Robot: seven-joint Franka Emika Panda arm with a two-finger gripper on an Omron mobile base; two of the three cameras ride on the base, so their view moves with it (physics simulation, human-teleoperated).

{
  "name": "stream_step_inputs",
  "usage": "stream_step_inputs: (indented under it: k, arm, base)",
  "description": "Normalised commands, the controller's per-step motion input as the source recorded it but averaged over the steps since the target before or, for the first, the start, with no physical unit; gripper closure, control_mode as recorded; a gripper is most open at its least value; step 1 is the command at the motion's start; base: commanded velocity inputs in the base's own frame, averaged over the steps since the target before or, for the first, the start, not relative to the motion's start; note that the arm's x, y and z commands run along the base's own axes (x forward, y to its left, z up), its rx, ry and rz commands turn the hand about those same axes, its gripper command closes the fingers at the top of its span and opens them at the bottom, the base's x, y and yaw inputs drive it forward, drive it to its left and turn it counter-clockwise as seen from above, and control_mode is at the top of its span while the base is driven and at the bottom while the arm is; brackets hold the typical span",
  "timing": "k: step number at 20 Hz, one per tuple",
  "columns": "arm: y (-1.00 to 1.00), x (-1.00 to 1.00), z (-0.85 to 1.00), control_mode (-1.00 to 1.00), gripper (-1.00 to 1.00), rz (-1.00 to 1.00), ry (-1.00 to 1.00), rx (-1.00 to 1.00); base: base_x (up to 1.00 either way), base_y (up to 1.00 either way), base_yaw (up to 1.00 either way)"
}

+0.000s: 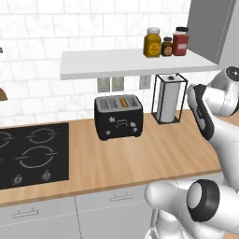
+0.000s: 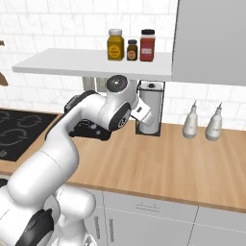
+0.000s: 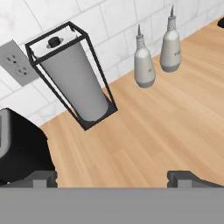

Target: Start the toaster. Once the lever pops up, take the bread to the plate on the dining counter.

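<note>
One toaster [image 3: 19,148] at left edge of hand view, beside spread, empty hand [image 3: 113,177]; bread [image 1: 123,101] in slot.

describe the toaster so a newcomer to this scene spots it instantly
Start at the wood counter under the white wall shelf. The toaster stands at the back between the black stove and the wire-framed paper towel holder. It is the only glossy black box, with bread in one slot.
</note>
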Motion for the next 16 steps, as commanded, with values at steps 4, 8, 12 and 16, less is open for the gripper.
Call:
stream_step_inputs:
  k: [4, 8, 12, 16]
  arm:
    - [0.00, 0.00, 0.00, -1.00, -1.00, 0.00, 0.00, 0.00]
    - [0.00, 0.00, 0.00, -1.00, -1.00, 0.00, 0.00, 0.00]
    - [0.00, 0.00, 0.00, -1.00, -1.00, 0.00, 0.00, 0.00]
    - [0.00, 0.00, 0.00, -1.00, -1.00, 0.00, 0.00, 0.00]
  base:
    - [0.00, 0.00, 0.00]
    - [0.00, 0.00, 0.00]
    - [0.00, 0.00, 0.00]
    - [0.00, 0.00, 0.00]
